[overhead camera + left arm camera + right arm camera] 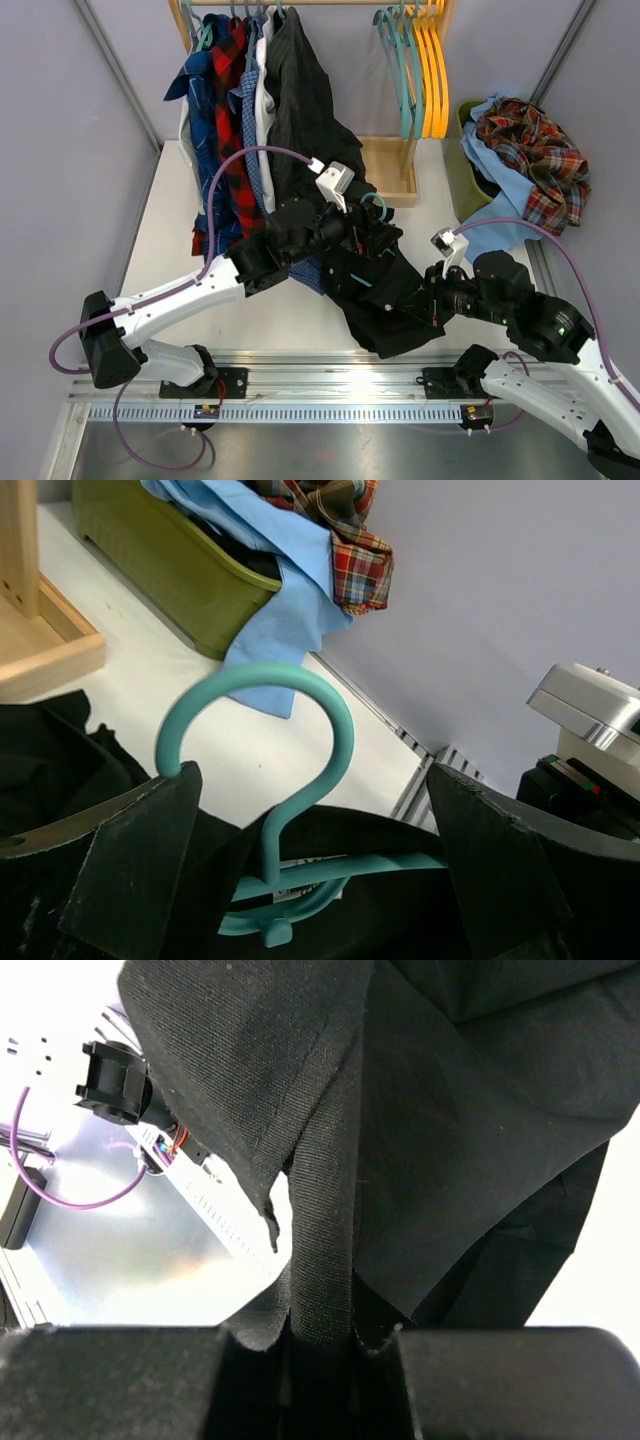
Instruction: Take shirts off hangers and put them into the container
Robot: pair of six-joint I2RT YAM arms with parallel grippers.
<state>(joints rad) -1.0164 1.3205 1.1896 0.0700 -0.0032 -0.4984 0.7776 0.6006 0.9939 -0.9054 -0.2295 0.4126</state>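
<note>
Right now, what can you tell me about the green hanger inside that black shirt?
The hanger is thin teal plastic, smooth-looking. Its rounded hook sticks out of the black shirt's collar; below it a neck, a small peg and part of a crossbar show, the rest hidden in cloth. It sits over the middle of the table. The left gripper stands open, one finger either side of the hook, not closed on it.
</note>
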